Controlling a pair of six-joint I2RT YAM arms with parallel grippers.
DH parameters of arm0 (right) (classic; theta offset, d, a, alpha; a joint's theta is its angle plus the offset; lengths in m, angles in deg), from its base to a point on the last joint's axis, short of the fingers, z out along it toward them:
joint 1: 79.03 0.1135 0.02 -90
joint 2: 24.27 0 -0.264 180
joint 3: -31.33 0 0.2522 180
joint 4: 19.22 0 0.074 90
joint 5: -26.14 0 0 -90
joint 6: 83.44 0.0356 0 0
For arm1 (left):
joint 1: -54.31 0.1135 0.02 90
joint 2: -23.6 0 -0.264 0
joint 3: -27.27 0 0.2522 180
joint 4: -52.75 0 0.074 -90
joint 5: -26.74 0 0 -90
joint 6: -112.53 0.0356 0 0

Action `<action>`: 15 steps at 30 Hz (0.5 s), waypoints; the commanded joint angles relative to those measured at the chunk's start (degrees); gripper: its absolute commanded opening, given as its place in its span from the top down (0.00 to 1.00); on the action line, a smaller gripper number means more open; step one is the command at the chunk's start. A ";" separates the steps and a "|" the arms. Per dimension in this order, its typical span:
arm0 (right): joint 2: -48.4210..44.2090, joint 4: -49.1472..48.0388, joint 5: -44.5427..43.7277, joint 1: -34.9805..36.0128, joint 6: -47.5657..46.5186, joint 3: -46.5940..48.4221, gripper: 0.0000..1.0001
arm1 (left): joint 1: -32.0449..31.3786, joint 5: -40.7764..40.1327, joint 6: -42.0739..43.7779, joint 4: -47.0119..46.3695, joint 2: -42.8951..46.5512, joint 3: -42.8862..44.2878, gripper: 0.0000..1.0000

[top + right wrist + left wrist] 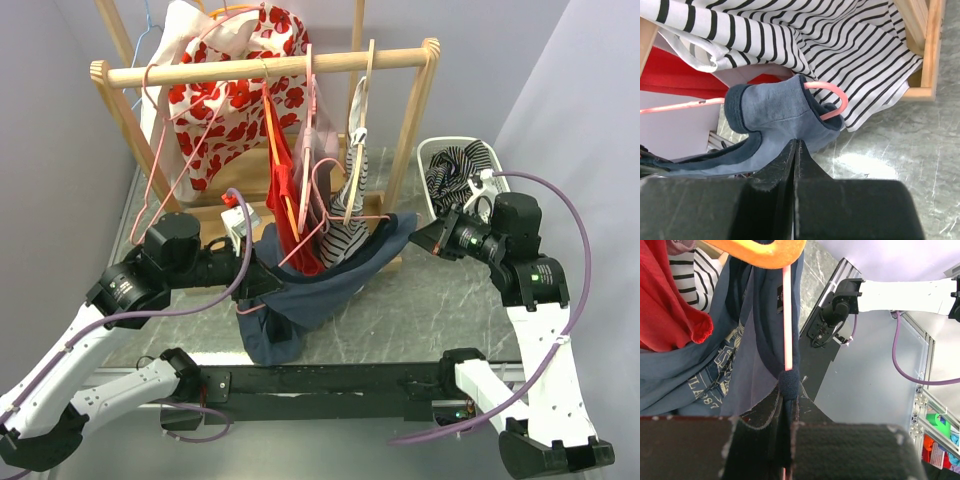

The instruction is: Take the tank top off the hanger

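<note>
A navy blue tank top [320,285] hangs on a pink wire hanger [318,172] in front of the wooden rack, between my two arms. My left gripper [262,285] is shut on the hanger's left end. In the left wrist view the pink rod [787,315] and a navy strap [755,340] run into the closed jaws of the left gripper [785,390]. My right gripper [425,235] is shut at the top's right shoulder. In the right wrist view the right gripper [796,142] is shut, empty, at the blue fabric [775,107] just below the hanger's pink end [827,87].
The wooden rack [270,68] carries a red floral garment [225,100], a red garment [282,190] and a black-and-white striped garment [350,200] on other hangers. A white basket [432,150] with striped cloth stands at the right. A small white box [240,225] sits on my left arm's wrist.
</note>
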 commanded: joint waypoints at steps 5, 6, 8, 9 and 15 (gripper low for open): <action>-0.59 -3.74 -0.35 0.21 -0.44 -0.50 0.40 | -0.01 0.61 -0.23 -4.19 0.70 1.35 0.99; -0.85 -4.28 -0.70 0.21 -0.53 -0.59 0.34 | -0.01 0.52 -0.32 -4.19 0.79 1.18 0.99; -1.38 -5.24 -1.14 0.12 -0.44 -0.68 0.31 | -0.01 0.70 -0.32 -4.19 0.88 1.00 0.99; -1.47 -5.42 -1.40 0.21 -0.44 -0.68 0.30 | -0.01 1.31 -0.32 -4.19 0.88 1.00 0.99; -0.42 -7.09 0.53 0.38 -0.27 -0.06 0.35 | -0.10 1.49 -0.49 -4.80 0.79 0.83 0.99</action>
